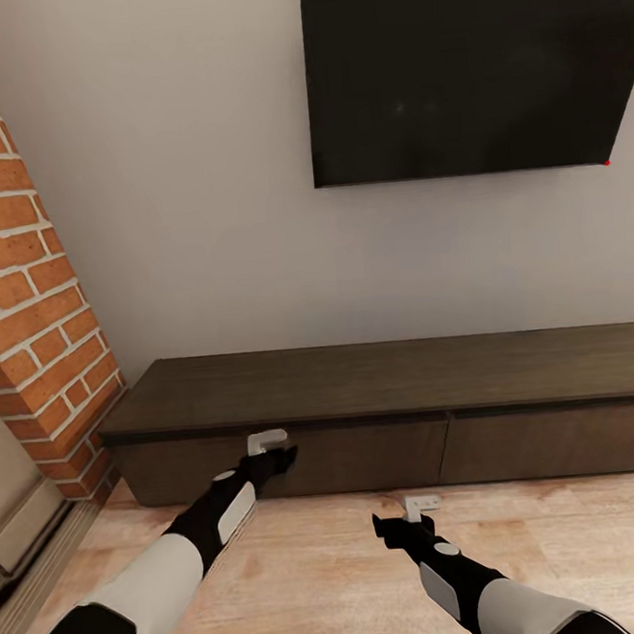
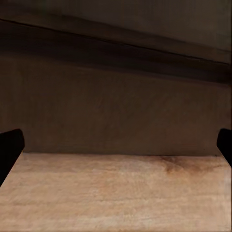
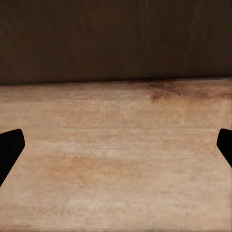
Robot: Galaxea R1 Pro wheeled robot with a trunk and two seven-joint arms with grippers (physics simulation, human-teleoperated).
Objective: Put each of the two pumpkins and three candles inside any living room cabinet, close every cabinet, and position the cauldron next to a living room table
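Note:
The long low dark-brown cabinet [image 1: 409, 376] stands against the wall ahead, and both of its drawer fronts [image 1: 358, 458] are shut. My left gripper [image 1: 287, 454] is open and empty, close in front of the left drawer front [image 2: 116, 106], its dark fingertips [image 2: 9, 150] wide apart. My right gripper [image 1: 378, 524] is also open and empty. It hangs lower over the wooden floor [image 3: 116, 159], a little back from the cabinet's base [image 3: 116, 38]. The pumpkins, candles, cauldron and coffee table are out of view.
A large black screen [image 1: 468, 63] hangs on the pale wall above the cabinet. A red brick column [image 1: 26, 285] juts out at the left, right beside the cabinet's end. Light wooden floor [image 1: 321, 586] runs between me and the cabinet.

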